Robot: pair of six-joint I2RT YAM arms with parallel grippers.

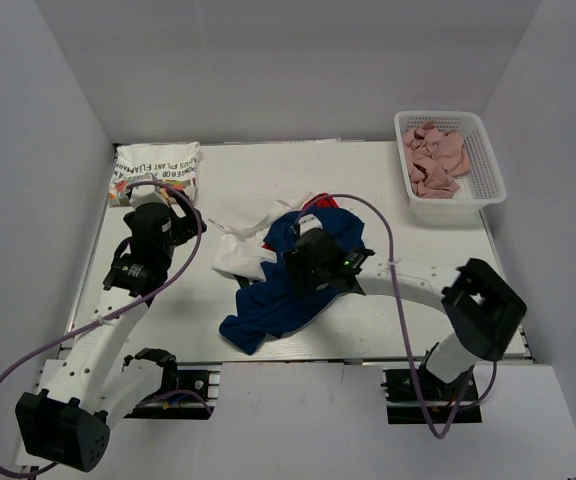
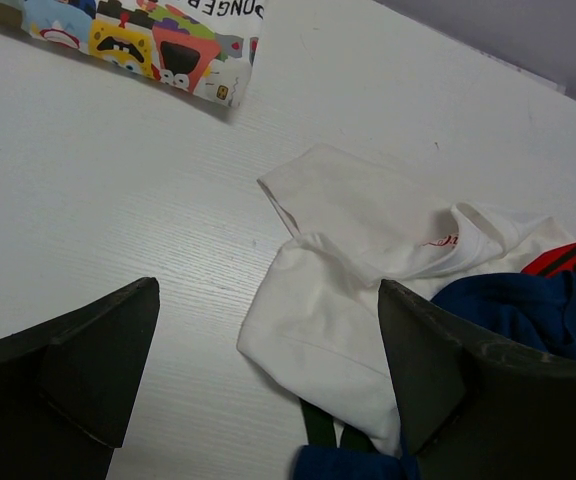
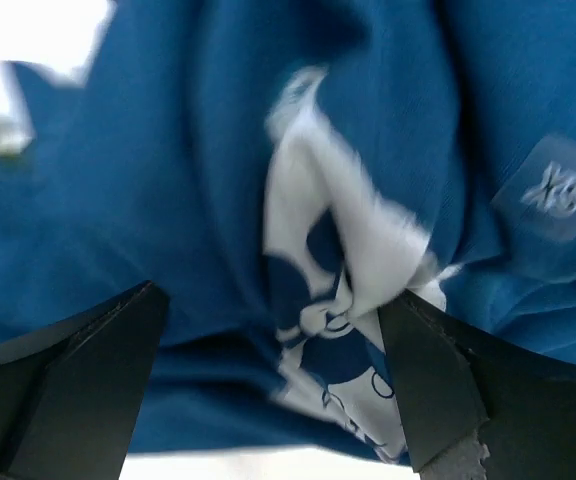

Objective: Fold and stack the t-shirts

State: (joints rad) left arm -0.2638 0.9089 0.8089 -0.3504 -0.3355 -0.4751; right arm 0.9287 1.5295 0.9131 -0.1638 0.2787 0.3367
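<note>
A folded t-shirt (image 1: 156, 170) with black text and a colourful print lies at the far left corner of the table (image 1: 368, 180). The other shirts sit in a loose heap at the middle: a crumpled white t-shirt (image 2: 368, 230) on the left, overlapped by a blue t-shirt (image 1: 273, 305) that spreads toward the near edge. The left gripper (image 2: 268, 330) hangs over the table at the white shirt's left edge, its fingers spread wide and holding nothing. The right gripper (image 3: 273, 295) is low over the blue shirt, fingers also spread, with a bunched fold of blue cloth and white print between them. A white basket (image 1: 483, 170) at the far right corner holds pink cloth (image 1: 435, 160).
</note>
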